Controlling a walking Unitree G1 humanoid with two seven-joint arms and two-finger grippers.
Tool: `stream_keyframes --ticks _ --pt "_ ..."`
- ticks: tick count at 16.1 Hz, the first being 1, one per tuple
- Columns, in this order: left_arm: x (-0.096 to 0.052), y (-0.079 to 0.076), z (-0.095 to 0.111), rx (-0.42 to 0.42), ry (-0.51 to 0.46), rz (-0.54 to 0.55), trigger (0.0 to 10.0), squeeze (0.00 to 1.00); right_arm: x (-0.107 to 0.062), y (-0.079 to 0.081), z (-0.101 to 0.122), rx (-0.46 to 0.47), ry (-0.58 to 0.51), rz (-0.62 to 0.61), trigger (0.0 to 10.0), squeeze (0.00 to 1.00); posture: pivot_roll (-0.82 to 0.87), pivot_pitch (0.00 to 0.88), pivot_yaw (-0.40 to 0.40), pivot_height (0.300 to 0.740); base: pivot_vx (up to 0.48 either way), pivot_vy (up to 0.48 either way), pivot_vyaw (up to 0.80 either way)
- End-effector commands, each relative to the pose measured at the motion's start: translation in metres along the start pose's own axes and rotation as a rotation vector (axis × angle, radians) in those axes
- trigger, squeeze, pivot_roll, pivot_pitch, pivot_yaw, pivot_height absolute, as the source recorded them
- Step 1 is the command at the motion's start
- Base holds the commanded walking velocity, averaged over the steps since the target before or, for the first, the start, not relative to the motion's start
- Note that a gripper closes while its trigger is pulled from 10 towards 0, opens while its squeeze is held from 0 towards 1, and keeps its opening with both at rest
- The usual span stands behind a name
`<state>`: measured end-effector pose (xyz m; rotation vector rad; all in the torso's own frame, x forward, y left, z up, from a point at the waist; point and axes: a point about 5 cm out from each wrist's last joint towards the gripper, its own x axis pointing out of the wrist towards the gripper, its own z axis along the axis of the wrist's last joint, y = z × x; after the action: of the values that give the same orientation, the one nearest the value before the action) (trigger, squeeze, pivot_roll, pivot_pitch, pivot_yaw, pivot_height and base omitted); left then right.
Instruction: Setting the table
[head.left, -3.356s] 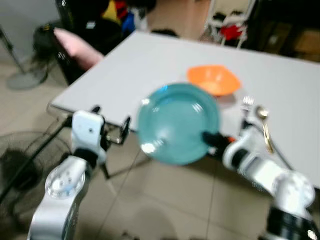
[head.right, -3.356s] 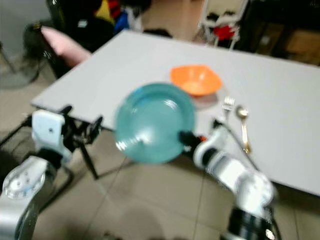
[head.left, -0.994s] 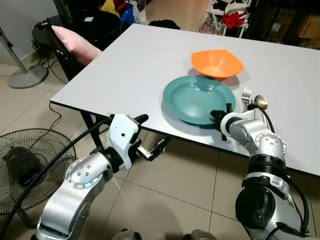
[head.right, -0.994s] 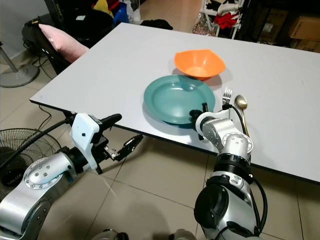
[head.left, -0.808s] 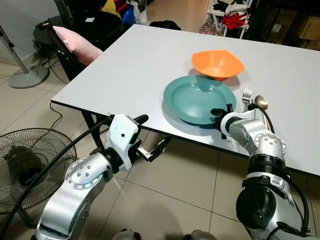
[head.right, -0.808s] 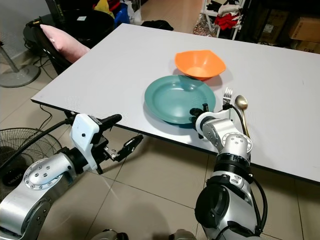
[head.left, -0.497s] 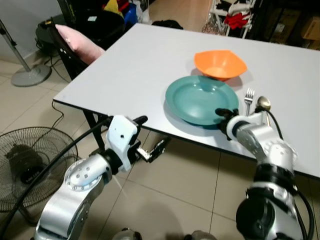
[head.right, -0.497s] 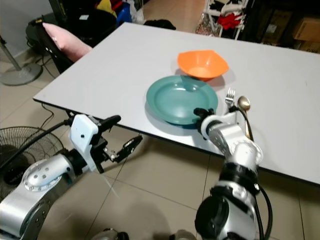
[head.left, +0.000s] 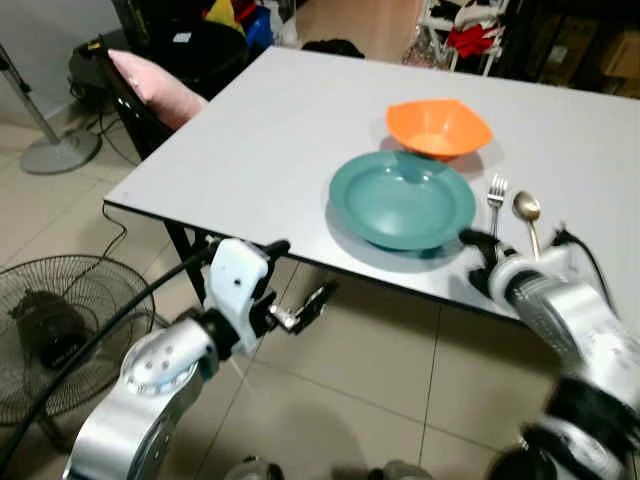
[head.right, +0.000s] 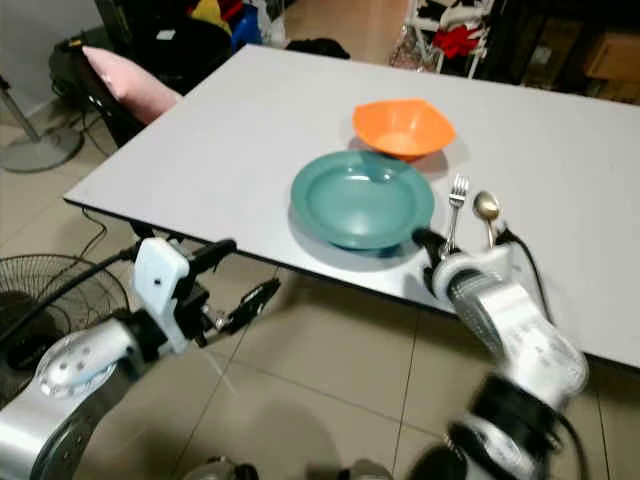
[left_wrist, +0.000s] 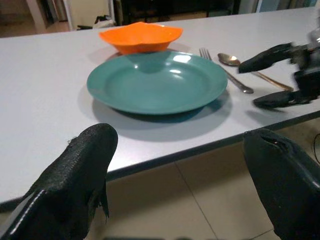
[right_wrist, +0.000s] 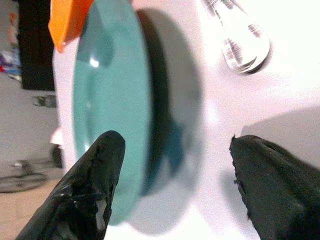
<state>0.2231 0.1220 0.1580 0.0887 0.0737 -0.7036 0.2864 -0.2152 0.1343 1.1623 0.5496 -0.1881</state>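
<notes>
A teal plate (head.left: 402, 198) lies flat near the front edge of a white table (head.left: 270, 140), with the right gripper (head.left: 478, 262) just beside its rim, fingers spread and holding nothing. An empty orange bowl (head.left: 438, 127) sits just behind the plate, also empty; a fork (head.left: 496, 195) and spoon (head.left: 526, 214) lie to its right. The left gripper (head.left: 298, 283) is held open above table height, just in front of the table edge.

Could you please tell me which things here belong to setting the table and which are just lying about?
Belonging to the job: teal plate; orange bowl; fork; spoon; white table; right pincer, open beside the plate.

Just lying about: floor fan; pink cushion on a chair; left pincer, open in front of the table edge.
</notes>
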Motion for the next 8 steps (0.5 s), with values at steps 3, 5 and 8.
stream_keyframes --ticks 3,5,8 --pt "-0.007 0.005 0.000 0.013 0.011 0.033 10.0 0.00 -0.024 0.030 -0.018 -0.583 0.118 0.195 10.0 1.00 -0.18 0.052 0.051 0.740 0.000 0.000 0.00" --pt "-0.009 0.006 -0.001 0.015 0.022 0.037 10.0 0.00 -0.021 0.039 -0.036 -0.764 0.207 0.263 10.0 1.00 -0.18 0.050 0.056 0.740 0.000 0.000 0.00" --pt "-0.013 0.010 -0.002 0.027 0.036 0.036 10.0 0.00 0.002 0.057 -0.069 -0.963 0.324 0.372 10.0 1.00 -0.17 0.048 0.056 0.740 0.000 0.000 0.00"
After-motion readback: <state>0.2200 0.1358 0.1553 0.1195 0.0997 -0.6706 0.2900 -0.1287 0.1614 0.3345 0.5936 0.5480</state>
